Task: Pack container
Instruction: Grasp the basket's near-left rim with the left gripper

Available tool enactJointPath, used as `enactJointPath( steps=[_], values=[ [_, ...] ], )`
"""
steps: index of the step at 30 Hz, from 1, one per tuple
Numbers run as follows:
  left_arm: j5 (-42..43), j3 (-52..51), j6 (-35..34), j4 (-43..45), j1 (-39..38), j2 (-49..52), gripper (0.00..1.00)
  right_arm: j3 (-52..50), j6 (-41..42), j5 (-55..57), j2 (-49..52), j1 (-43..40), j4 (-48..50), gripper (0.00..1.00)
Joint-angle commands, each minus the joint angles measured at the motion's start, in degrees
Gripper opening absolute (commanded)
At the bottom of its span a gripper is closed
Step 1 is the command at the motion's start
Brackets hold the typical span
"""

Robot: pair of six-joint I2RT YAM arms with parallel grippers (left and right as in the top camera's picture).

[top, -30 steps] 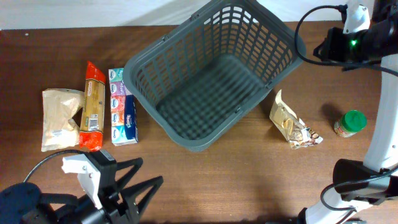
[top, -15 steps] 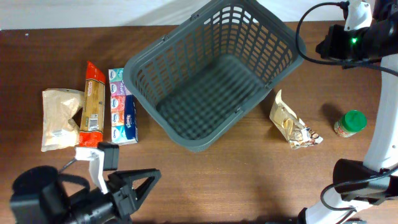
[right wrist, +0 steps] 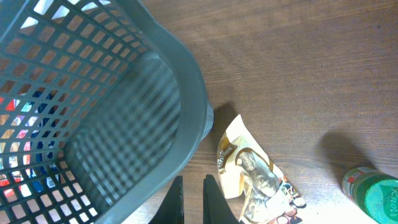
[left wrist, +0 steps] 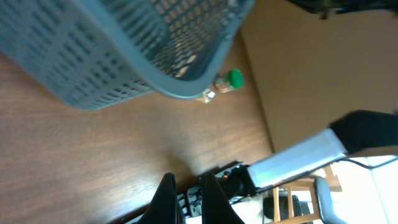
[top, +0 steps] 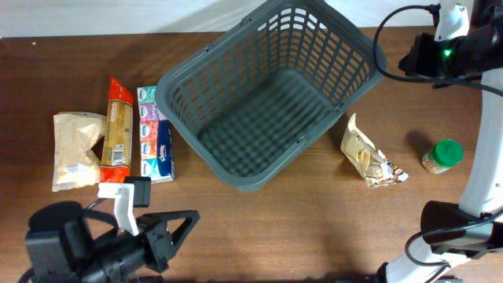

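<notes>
Beige pouch (top: 75,149), red packet (top: 118,134) and tissue pack (top: 155,134) lie in a reachable row left of the empty, mouth-up container (top: 189,106), left hand (left wrist: 186,196) closed on nothing off its front-left corner, snack pouch (top: 369,157) and jar (top: 442,156) wait right of it, right hand (right wrist: 191,199) closed, empty, above its right rim.

The black left arm (top: 75,245) bears a white bracket (top: 119,206), the black-and-white right arm (top: 464,56) a green light (top: 448,53) and looping black cable (top: 376,43).
</notes>
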Motion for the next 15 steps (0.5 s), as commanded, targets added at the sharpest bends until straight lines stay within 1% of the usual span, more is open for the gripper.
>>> enactJointPath(
  steps=[1, 3, 6, 10, 11, 15],
  values=[
    [-3.08, -1.84, -0.11, -0.04, -0.20, 3.19, 0.02, 0.72, -0.42, -0.76, -1.09, -0.26, -0.44, 0.04],
    [-2.23, -3.69, 1.33, 0.15, -0.94, 6.86, 0.02, 0.72, -0.44, -0.79, -1.09, -0.26, -0.94, 0.04],
    [2.10, -4.79, 4.72, 1.18, -3.10, 11.63, 0.02, 0.72, -0.46, -0.74, -1.09, -0.26, -1.42, 0.04],
    [3.39, -4.79, 4.90, 4.15, -7.76, 17.33, 0.02, 0.72, -0.48, -0.74, -1.09, -0.26, -1.53, 0.04],
    [3.45, -4.79, 4.83, 5.44, -10.27, 19.34, 0.02, 0.72, -0.68, -0.72, -1.09, -0.26, -1.53, 0.04],
    [3.43, -4.79, 3.34, 7.19, -14.49, 21.73, 0.02, 0.72, -1.64, -0.70, -1.09, -0.26, -1.49, 0.04]
  ],
)
